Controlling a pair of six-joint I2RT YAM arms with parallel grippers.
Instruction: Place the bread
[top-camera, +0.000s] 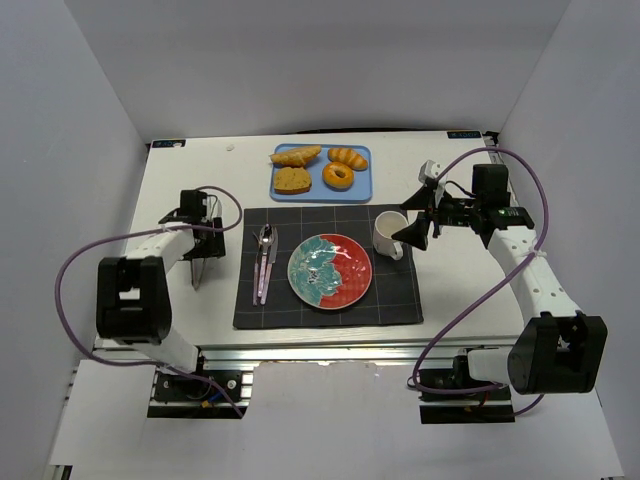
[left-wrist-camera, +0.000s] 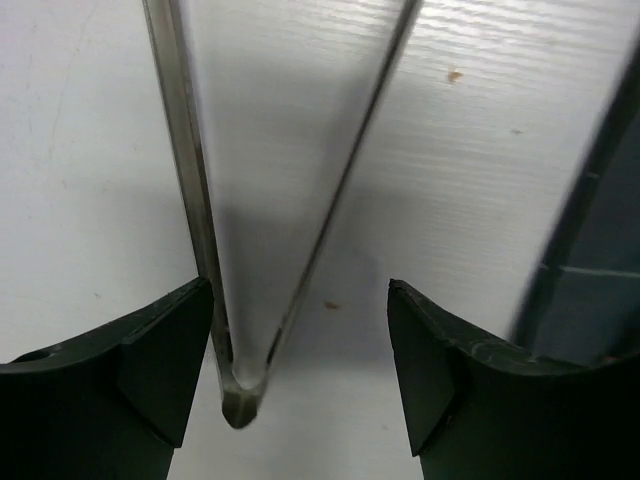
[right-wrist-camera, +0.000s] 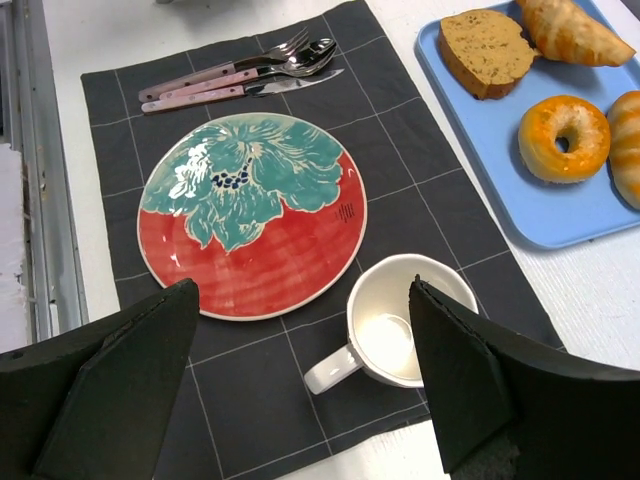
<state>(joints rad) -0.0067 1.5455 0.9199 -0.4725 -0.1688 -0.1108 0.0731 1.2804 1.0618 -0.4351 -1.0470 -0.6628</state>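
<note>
Found jaws spread on left gripper (left-wrist-camera: 300, 300), straddling tongs (left-wrist-camera: 190, 200); spread too on right gripper (right-wrist-camera: 303, 290) near mug (right-wrist-camera: 400, 330). Saw bread (right-wrist-camera: 545, 150) on blue tray (right-wrist-camera: 520, 215).

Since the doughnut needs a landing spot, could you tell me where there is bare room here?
Free: the flowered plate, the placemat's near edge, and white table left of the blue tray. Crowded: the tray, four breads including the doughnut, and the mat's left edge with cutlery.
</note>
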